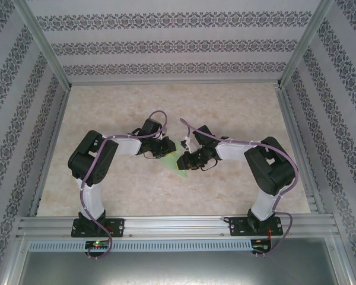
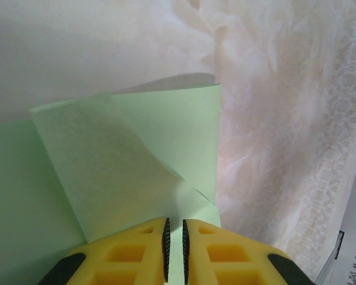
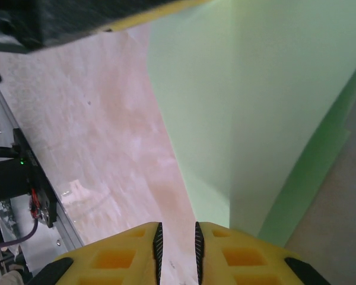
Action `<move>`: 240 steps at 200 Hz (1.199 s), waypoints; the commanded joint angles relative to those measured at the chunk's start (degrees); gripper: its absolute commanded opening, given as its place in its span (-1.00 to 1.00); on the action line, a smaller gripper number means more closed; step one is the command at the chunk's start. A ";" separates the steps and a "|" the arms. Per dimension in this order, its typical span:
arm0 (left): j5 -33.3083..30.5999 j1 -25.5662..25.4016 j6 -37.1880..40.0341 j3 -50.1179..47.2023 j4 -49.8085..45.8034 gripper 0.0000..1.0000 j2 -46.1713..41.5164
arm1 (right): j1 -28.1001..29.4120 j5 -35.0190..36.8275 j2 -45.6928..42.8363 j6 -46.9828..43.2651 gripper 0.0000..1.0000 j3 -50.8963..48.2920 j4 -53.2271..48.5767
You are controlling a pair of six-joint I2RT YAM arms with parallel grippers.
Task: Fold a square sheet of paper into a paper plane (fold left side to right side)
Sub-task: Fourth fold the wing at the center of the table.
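Two arms meet mid-frame in the top view, w/ the paper (image 1: 177,160) between them over the middle of the table (image 1: 136,196). It shows as a small green wedge, point toward the lower edge of frame.

L gripper (image 2: 175,246): fingers pressed nearly together, thin slit only, green in the slit. One flap of the sheet stands up from the tips and curls toward upper left of the L wrist view, w/ a shadow on the table beneath it. Reads as a pinch on the paper's edge.

R gripper (image 3: 178,249): fingers close, narrow slit, table colour through it, no paper seen in the slit. Sheet stands as a tall green plane in the right half of that view; its lower end drops behind the finger at lower right. R holds nothing.

Step, est.: mid-fold. Flap is lifted off the table, not yet laid over or creased. No dart shape yet.

Next move, est.: carry flap across to the opposite side, edges matched. Other gripper pins the flat part so the sheet doesn't slide, then press along the crease. Thin paper, so go slow and low, no tugging.
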 commanded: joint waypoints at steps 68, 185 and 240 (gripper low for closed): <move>-2.57 -0.59 1.39 -2.62 -5.29 -0.64 3.05 | 1.08 3.47 1.49 -3.33 -0.51 -0.42 -5.28; -2.70 -0.60 1.45 -2.57 -5.35 -0.64 3.22 | 2.12 2.99 1.37 -4.25 -0.53 -1.58 -8.19; -2.68 -0.60 1.43 -2.49 -5.30 -0.64 3.47 | 2.22 2.22 1.41 -3.84 -0.57 -2.86 -8.67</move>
